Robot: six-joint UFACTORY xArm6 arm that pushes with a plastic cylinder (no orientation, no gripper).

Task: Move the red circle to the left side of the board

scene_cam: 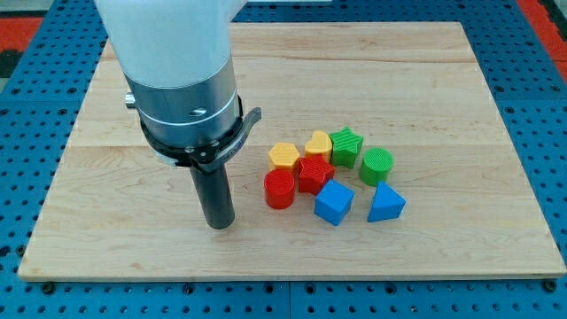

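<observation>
The red circle (279,189) is a short red cylinder at the left end of a cluster of blocks near the middle of the wooden board (106,133). It touches a red star (313,173) on its right and sits just below a yellow hexagon (283,156). My tip (219,223) rests on the board to the left of the red circle and slightly lower in the view, with a clear gap between them. The arm's white and grey body (182,80) rises above the tip and hides part of the board's upper left.
The cluster also holds a yellow heart (318,143), a green star (346,146), a green circle (376,165), a blue cube (334,202) and a blue triangle (385,204). A blue perforated table (27,133) surrounds the board.
</observation>
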